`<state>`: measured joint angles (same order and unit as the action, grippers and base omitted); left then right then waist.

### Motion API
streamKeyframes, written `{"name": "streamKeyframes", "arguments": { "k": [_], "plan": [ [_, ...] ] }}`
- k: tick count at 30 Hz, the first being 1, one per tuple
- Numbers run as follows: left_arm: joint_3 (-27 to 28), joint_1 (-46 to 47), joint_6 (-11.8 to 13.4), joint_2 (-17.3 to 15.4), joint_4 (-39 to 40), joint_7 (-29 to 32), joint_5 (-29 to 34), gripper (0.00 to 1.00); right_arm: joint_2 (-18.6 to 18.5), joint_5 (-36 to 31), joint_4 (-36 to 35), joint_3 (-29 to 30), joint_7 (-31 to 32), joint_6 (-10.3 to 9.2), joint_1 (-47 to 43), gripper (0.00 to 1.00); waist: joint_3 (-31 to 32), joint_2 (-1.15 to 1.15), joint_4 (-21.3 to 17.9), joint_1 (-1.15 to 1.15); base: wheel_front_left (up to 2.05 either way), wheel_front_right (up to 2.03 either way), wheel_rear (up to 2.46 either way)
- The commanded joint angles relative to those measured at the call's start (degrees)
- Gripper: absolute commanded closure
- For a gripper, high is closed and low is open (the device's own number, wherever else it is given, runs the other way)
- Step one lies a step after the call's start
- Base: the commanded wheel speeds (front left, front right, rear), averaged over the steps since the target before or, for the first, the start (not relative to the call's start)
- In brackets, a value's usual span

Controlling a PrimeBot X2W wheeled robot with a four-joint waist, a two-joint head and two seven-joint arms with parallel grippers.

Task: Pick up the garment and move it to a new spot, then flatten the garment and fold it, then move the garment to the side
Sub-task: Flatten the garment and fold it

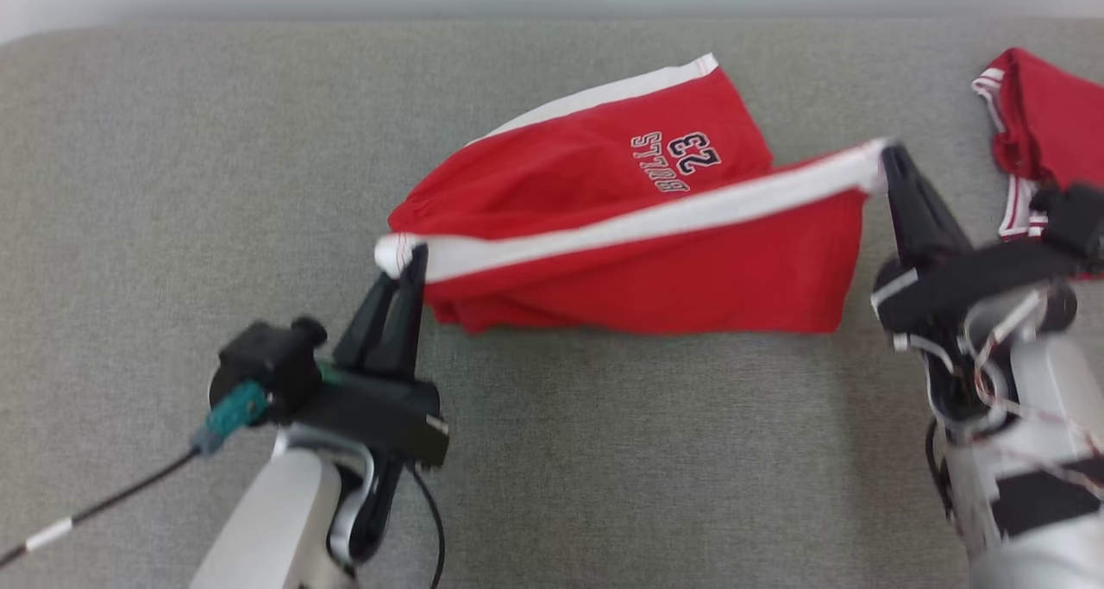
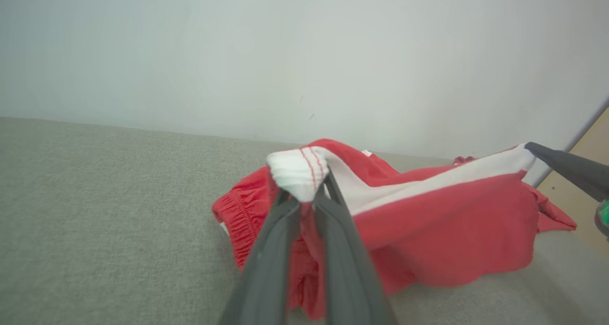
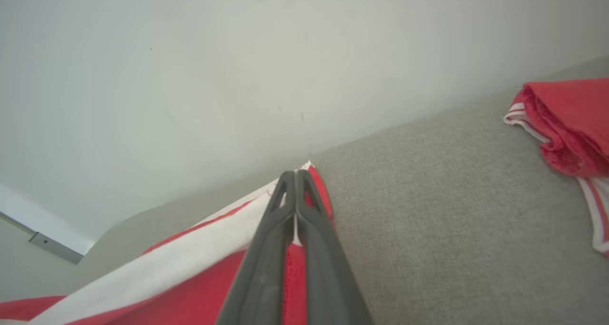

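L gripper [image 1: 412,254]: jaws pinched nearly together on a bunched white corner of the red shorts [image 1: 690,287], left end. In the left wrist view a wad of white trim pokes out past the tips, so we read the grip as secure. R gripper [image 1: 888,153]: jaws fully together on the other end of the same white stripe [image 1: 655,216], at the right and a bit farther back. In the right wrist view the cloth is sandwiched btwn the fingers.

Why held so: w/ both ends pinched, the stripe runs taut btwn the two grippers and the red cloth hangs under it like a curtain. We judge this as setup for carrying, then laying flat, since a stretched edge lets the rest drape w/o twisting.

The shorts are roughly mid-scene and only partly lifted. The lower hem rests on the grey cushion [image 1: 172,184]. The part w/ the "23" print [image 1: 677,159] lies slumped on the far side of the stripe.

A second red garment [image 1: 1052,123], crumpled, sits far right, apart from the held one, just right of the R gripper. Pale wall [image 2: 285,54] beyond the far edge.

Step, our guess: pick-up/move phase; flatten + fold not yet done. Risk: R side snagging the other piece.
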<state>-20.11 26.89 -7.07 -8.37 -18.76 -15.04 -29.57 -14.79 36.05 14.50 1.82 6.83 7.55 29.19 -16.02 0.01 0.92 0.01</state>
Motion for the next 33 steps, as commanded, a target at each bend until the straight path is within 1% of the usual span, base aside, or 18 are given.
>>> {"name": "streamKeyframes", "arguments": {
  "k": [1, 9, 15, 16, 22, 26, 27, 28, 29, 30, 31, 32, 33],
  "plan": [
    [0.22, 1.95, -0.12, 0.32, -1.05, -0.17, 0.50, 1.00, -0.46, -0.55, 1.89, -0.90, -0.47, -0.17, 2.72, 1.00, -1.50, -0.01, 0.91, -0.01, 0.00, 0.00, 0.00],
    [0.52, 10.93, -0.30, 1.27, -8.25, -0.17, 1.31, 1.00, -2.35, -3.46, 17.53, -5.76, -3.29, -0.17, 19.14, 1.00, -6.00, -0.01, 2.94, -0.01, 0.00, 0.00, 0.00],
    [0.34, 15.47, -0.38, 2.59, -11.99, -0.17, 1.97, 1.00, -2.85, -6.32, 28.51, -9.30, -6.81, -0.17, 28.77, 1.00, -9.00, -0.01, 4.93, -0.01, 0.00, 0.00, 0.00],
    [0.34, 15.47, -0.38, 2.59, -11.99, -0.17, 1.97, 1.00, -2.85, -6.32, 28.51, -9.30, -6.81, -0.17, 28.77, 1.00, -9.00, -0.01, 4.93, -0.01, 0.00, 0.00, 0.00],
    [0.21, 19.26, -0.32, 3.76, -15.75, -0.17, 2.09, 1.00, -2.73, -8.54, 38.47, -10.61, -10.79, -0.17, 35.73, 1.00, -10.95, -0.01, 6.42, -0.01, 0.00, 0.00, 0.00],
    [0.04, 21.20, -0.33, 4.48, -17.41, -0.17, 1.98, 1.00, -1.81, -9.30, 43.26, -11.96, -13.08, -0.17, 38.57, 1.00, -11.61, -0.01, 6.76, -0.01, 0.00, 0.00, 0.00],
    [0.05, 21.61, -0.33, 4.59, -17.74, -0.17, 2.05, 0.97, -1.73, -9.45, 44.27, -12.09, -13.96, -0.17, 39.25, 1.00, -11.73, -0.01, 6.78, -0.01, 0.00, 0.00, 0.00],
    [0.06, 22.00, -0.33, 4.70, -18.06, -0.17, 2.10, 0.97, -1.70, -9.68, 45.23, -12.27, -14.71, -0.17, 39.92, 1.00, -11.82, -0.01, 6.80, -0.01, 0.00, 0.00, 0.00],
    [0.09, 22.30, -0.33, 4.79, -18.39, -0.17, 2.15, 0.94, -1.49, -9.46, 46.30, -12.25, -15.26, -0.17, 40.44, 1.00, -11.88, -0.01, 6.80, -0.01, 0.00, 0.00, 0.00],
    [0.10, 22.54, -0.33, 4.85, -18.70, -0.16, 2.22, 0.67, -1.28, -9.27, 47.26, -12.32, -15.70, -0.17, 40.91, 1.00, -11.93, -0.01, 6.79, -0.01, 0.00, 0.00, 0.00],
    [0.24, 22.72, -0.34, 4.92, -18.83, -0.17, 2.35, 0.62, -1.08, -9.24, 48.13, -12.56, -16.15, -0.17, 41.38, 1.00, -11.95, -0.01, 6.77, -0.01, 0.00, 0.00, 0.00],
    [0.55, 22.88, -0.34, 4.95, -18.70, -0.17, 2.69, 0.02, -0.94, -9.17, 48.91, -12.67, -16.70, -0.17, 41.80, 1.00, -11.94, -0.01, 6.75, -0.01, 0.00, 0.00, 0.00],
    [0.70, 22.80, -0.34, 5.02, -18.79, -0.17, 2.95, 0.00, -0.70, -9.09, 49.43, -12.98, -17.25, -0.17, 42.14, 0.62, -11.91, -0.01, 6.72, -0.01, 0.00, 0.00, 0.00]
  ]
}}
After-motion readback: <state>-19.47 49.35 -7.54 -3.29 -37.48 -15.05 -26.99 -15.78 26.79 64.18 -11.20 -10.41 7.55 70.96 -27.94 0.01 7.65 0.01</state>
